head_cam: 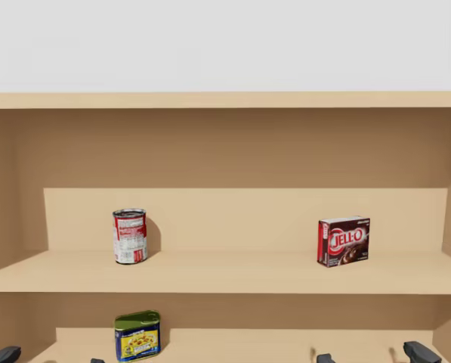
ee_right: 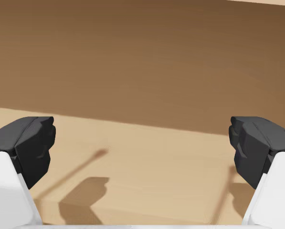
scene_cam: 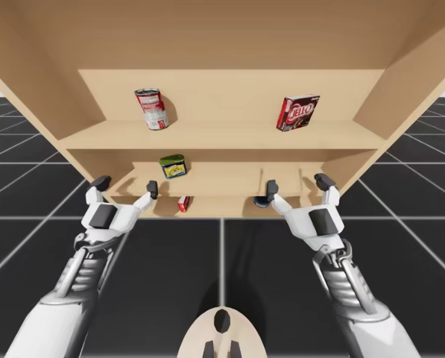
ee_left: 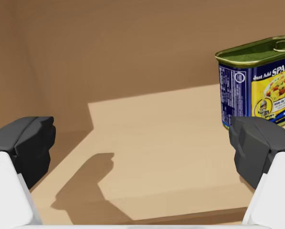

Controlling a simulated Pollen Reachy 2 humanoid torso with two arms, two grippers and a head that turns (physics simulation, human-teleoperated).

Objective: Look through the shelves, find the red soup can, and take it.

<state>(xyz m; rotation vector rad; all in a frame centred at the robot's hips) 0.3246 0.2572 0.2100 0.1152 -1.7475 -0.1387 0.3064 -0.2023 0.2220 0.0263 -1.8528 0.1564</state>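
A pale wooden shelf unit (scene_cam: 222, 134) stands over a dark floor ruled with a grid (scene_cam: 222, 261), and both my arms reach toward its lower board. My left gripper (scene_cam: 127, 186) hangs at the front edge of that lower board with its fingers spread wide and nothing between them. Its wrist view looks over bare wood and the gripper's own shadow. A green tin (ee_left: 257, 81) stands upright on the same board, ahead of this gripper and off toward my right, just beyond the finger on that side and not touching it. The red soup can (scene_cam: 152, 109) stands upright one board higher, above and ahead of my left gripper and well apart from it, near the left end of that board. My right gripper (scene_cam: 295, 185) is also open and holds nothing, its fingers wide over bare board facing the back wall. A dark red box (scene_cam: 297, 112) stands on the upper board above and ahead of it. Between the two grippers, nearer the left one and just below the lower board's front edge, sits a small red thing (scene_cam: 182, 203) too small to make out.
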